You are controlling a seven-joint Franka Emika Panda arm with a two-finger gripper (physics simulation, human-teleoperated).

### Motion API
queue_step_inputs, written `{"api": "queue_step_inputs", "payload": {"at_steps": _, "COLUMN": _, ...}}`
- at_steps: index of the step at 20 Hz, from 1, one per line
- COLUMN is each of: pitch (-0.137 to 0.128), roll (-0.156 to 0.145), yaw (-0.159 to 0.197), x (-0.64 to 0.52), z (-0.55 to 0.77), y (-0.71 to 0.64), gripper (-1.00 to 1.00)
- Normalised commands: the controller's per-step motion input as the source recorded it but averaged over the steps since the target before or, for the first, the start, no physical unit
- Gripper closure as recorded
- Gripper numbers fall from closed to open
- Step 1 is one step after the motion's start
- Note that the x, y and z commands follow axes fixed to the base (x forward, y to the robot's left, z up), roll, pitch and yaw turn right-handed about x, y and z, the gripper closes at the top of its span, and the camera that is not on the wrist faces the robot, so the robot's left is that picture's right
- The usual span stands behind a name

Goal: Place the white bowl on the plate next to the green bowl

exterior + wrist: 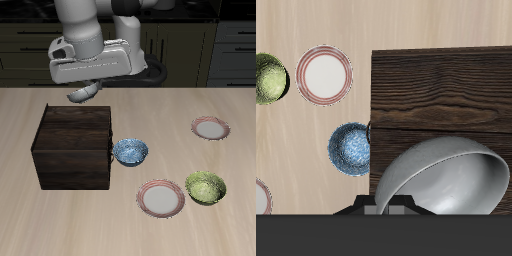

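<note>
The gripper hangs in the air above the far part of a dark wooden cabinet, well clear of its top. The white bowl sits at the fingertips, tilted on edge. In the wrist view the bowl fills the foreground, its greyish inside facing the camera, its rim steeply canted over the cabinet's wood-grain top. The fingers themselves are mostly hidden behind the bowl and the gripper body, so the width of the jaws cannot be read directly — they appear closed onto the bowl's rim, since nothing else supports it.

On the table, nearer the front edge, the plate with the pinkish-red rim lies flat. The green bowl stands just beside it, on the side away from the cabinet — close, perhaps touching at the rims. The wrist view shows the same pair, plate and green bowl, side by side with a thin gap or none.

A blue-and-white patterned bowl rests on the table right against the cabinet's side, between cabinet and plate. A second plate of the same look lies farther back, well apart from the others.
</note>
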Motion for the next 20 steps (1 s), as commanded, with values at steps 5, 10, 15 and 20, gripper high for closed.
{"api": "queue_step_inputs", "payload": {"at_steps": 5, "pitch": -0.030, "roll": -0.008, "yaw": -0.008, "x": 0.01, "z": 0.20, "y": 0.12, "gripper": 1.00}}
{"api": "queue_step_inputs", "payload": {"at_steps": 10, "pitch": -0.003, "roll": -0.049, "yaw": 0.001, "x": 0.17, "z": 0.09, "y": 0.11, "gripper": 1.00}}
{"api": "queue_step_inputs", "payload": {"at_steps": 15, "pitch": -0.002, "roll": 0.000, "yaw": 0.012, "x": 0.15, "z": 0.08, "y": 0.37, "gripper": 1.00}}
{"api": "queue_step_inputs", "payload": {"at_steps": 20, "pitch": -0.022, "roll": -0.021, "yaw": 0.011, "x": 0.19, "z": 0.13, "y": 0.36, "gripper": 1.00}}
